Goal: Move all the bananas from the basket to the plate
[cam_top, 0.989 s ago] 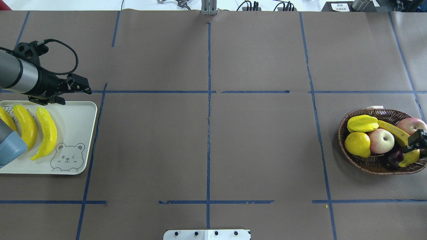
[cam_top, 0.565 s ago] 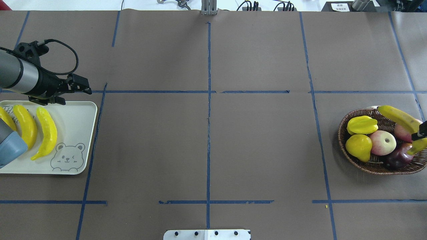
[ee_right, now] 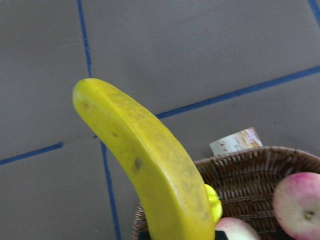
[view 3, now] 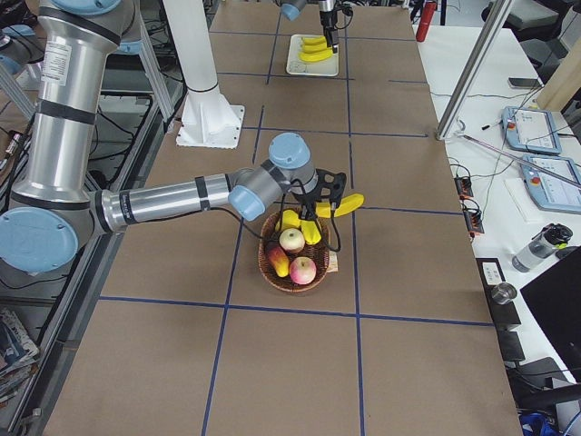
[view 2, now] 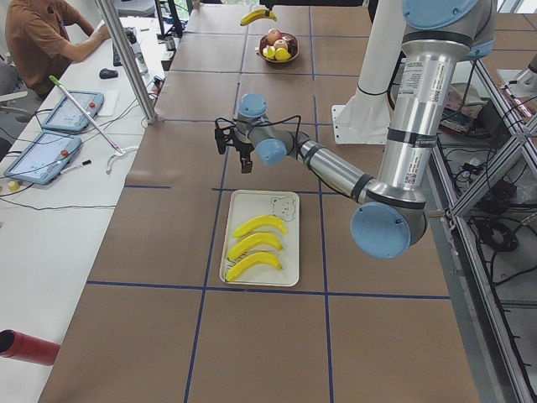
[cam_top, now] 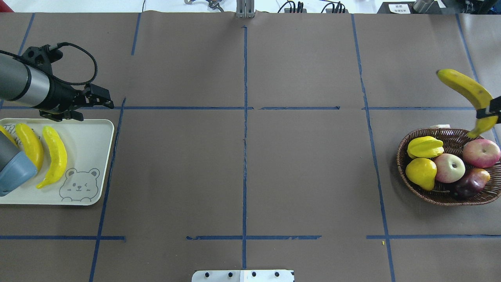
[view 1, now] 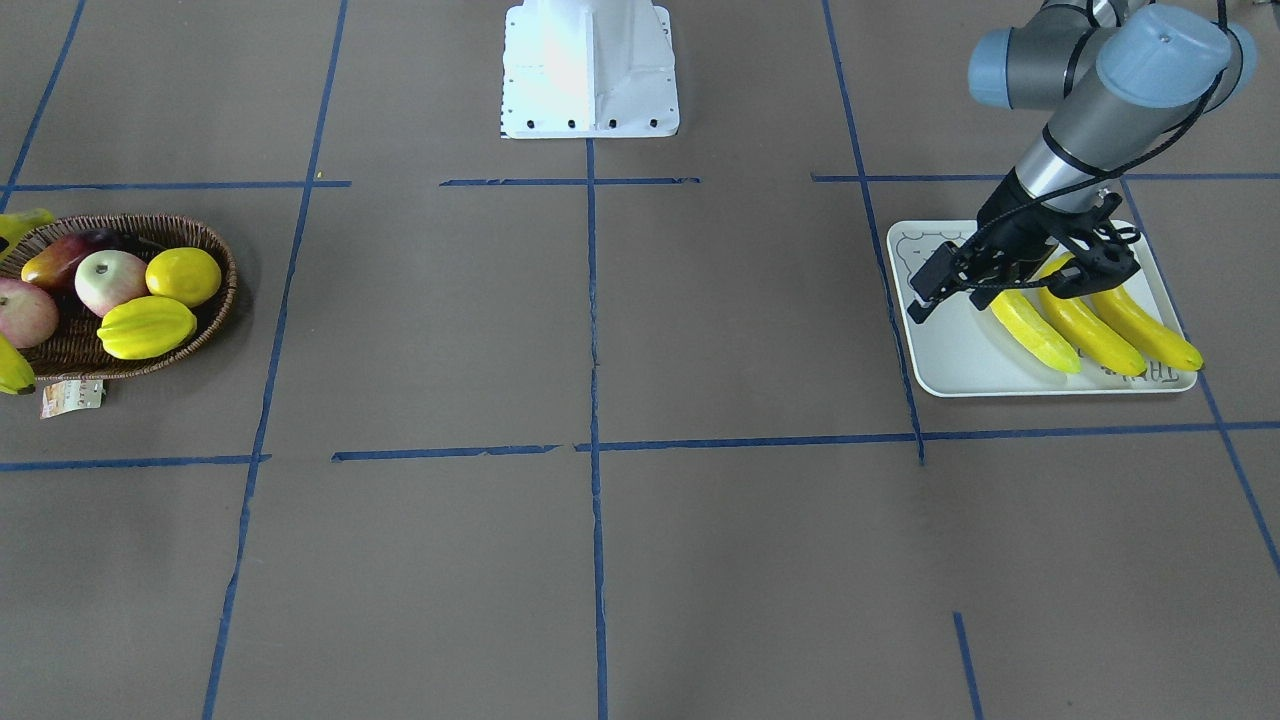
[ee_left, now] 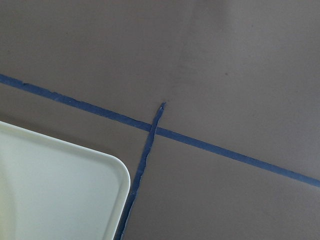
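right gripper [cam_top: 487, 113] clamped on the last banana [cam_top: 465, 88], up above the basket [cam_top: 444, 200] at its far rim. three bananas [view 1: 1086, 330] lie on the plate [cam_top: 96, 156], far from the basket; left gripper [cam_top: 105, 103] there too, can't tell its grip

Table [cam_top: 305, 164] covered in brown paper, blue tape [cam_top: 245, 117] lines marking it into big squares. White plate [cam_top: 94, 156] sits flat at the left end, wicker basket [cam_top: 430, 197] at the right end, its paper tag [view 1: 70, 397] lying on the paper beside the rim. White robot mount [cam_top: 242, 275] at middle of near edge
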Available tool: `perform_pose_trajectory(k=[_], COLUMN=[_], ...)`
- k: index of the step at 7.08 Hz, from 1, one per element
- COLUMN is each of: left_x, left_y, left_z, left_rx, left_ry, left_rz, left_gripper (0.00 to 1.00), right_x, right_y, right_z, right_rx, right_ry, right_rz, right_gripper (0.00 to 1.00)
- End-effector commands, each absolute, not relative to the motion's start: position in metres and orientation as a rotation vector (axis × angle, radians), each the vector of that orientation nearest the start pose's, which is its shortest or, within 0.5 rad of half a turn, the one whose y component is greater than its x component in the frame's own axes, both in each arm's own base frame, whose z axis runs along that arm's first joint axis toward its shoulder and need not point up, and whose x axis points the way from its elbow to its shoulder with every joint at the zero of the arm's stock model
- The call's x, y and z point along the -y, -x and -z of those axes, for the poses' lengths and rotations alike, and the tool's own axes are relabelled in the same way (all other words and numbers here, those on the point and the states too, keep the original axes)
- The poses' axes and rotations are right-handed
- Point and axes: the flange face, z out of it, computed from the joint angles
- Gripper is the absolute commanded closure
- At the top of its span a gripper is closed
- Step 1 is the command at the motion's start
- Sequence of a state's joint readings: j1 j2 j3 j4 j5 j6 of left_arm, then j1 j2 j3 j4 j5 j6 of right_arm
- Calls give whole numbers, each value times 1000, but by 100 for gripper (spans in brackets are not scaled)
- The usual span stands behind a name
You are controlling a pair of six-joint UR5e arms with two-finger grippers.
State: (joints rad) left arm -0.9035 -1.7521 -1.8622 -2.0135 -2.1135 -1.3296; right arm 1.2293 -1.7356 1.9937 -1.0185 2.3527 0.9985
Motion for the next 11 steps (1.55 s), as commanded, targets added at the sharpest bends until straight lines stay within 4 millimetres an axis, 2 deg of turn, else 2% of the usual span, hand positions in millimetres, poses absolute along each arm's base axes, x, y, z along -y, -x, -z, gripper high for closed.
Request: perform_pose_trajectory(k=[1,2,3,4,5,6,7,8,9,11], left_x=[492,493,491,487,483,477,469,468,465,448], left_y=[-290,-304,-320,-331,-333,-337,-346,-354,-362,-392], left_z=[-336,-305,-271,-241,-218,-203,-195,-184,-178,-162], left_rx=[-1097,-1143,-1194,-1256,-1338,-1402,-1431,-1443,-1448,-1471], left_ry=[-52,-30,-1,35,92,136,161,184,201,179], left_rz=[341,369,400,440,517,554,552,560,569,581], left_gripper=[0,0,1,1,1,1,1,1,1,1], right_x=[459,469,468,461,452,432,409,372,346,306], right_y=[164,204,234,262,308,352,384,424,447,476], right_z=[-373,-335,-303,-261,-209,-173,-157,-143,-140,-125], right_rx=[1107,1087,1057,1013,941,888,897,901,910,940], right_ry=[-219,-256,-267,-304,-325,-336,-343,-390,-404,-434], right_rz=[-117,-100,-97,-112,-165,-196,-246,-265,-295,-307], right_gripper=[100,100,100,100,100,100,100,100,100,100])
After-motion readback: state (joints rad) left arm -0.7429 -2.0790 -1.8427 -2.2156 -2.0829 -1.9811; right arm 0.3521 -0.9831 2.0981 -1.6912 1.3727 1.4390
